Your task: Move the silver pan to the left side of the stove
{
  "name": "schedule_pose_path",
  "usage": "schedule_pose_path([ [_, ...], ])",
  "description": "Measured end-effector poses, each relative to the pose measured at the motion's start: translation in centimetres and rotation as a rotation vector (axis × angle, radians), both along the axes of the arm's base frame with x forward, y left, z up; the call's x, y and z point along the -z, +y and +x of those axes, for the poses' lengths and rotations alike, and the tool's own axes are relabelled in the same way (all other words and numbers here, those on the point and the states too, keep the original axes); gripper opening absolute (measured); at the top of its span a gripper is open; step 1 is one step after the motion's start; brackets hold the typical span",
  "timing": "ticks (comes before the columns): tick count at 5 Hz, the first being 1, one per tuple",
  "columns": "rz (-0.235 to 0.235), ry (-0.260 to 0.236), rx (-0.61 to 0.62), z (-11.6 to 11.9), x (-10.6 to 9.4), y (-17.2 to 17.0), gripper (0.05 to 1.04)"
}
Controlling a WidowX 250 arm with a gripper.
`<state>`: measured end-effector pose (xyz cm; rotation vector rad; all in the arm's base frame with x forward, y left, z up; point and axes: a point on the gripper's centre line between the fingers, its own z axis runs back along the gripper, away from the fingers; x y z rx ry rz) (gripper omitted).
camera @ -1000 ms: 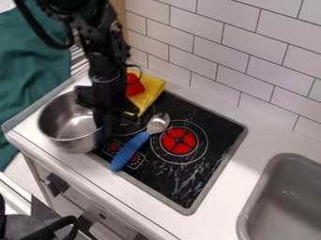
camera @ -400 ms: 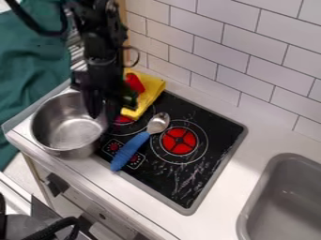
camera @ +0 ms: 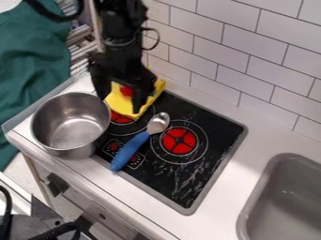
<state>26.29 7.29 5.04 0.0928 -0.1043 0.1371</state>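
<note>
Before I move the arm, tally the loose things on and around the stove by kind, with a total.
Silver pan: 1
Blue-handled spoon: 1
Yellow cloth: 1
Red item at the cloth, kind unclear: 1
Total: 4

Pan (camera: 70,125): sat on counter (camera: 233,191), L of stove (camera: 179,179). Spoon (camera: 158,123): lay on stove, btwn. L burner (camera: 120,118) & R burner (camera: 179,140). Cloth (camera: 119,103): lay at stove's rear-L corner. Sink (camera: 285,197): was R of stove, in counter. Wall (camera: 213,51): stood behind.
</note>
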Motion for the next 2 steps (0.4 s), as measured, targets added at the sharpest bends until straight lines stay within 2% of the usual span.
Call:
schedule_pose_path([
  [2,-0.044,-0.004,0.061,0.78,-0.23,-2.3,1.007],
])
